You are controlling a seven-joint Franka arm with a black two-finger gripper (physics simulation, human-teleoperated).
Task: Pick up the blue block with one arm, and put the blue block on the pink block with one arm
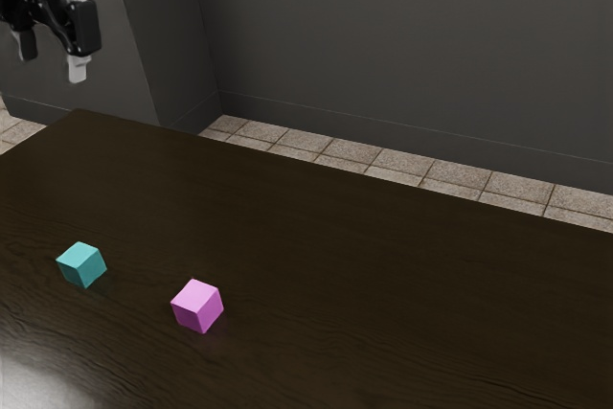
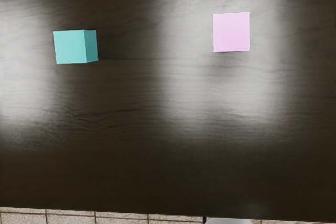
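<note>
Dark table (image 1: 383, 265), grey walls (image 1: 402, 35), blue block (image 1: 81, 263)

one blue block (image 1: 81, 264), one pink block (image 1: 197, 306)

Dark wood-grain tabletop (image 1: 383, 265), smooth, with a soft sheen and pale patches of reflected light. Blue block (image 1: 81, 263) and pink block (image 1: 197, 306) plain, smooth, matt, plastic-like. Floor tiles (image 1: 421, 168) rough, stone-like, beige, with dark grout. Wall (image 1: 402, 35) flat matt grey. End effector (image 1: 53, 59) matt black, with pale pads (image 1: 79, 69).
</note>
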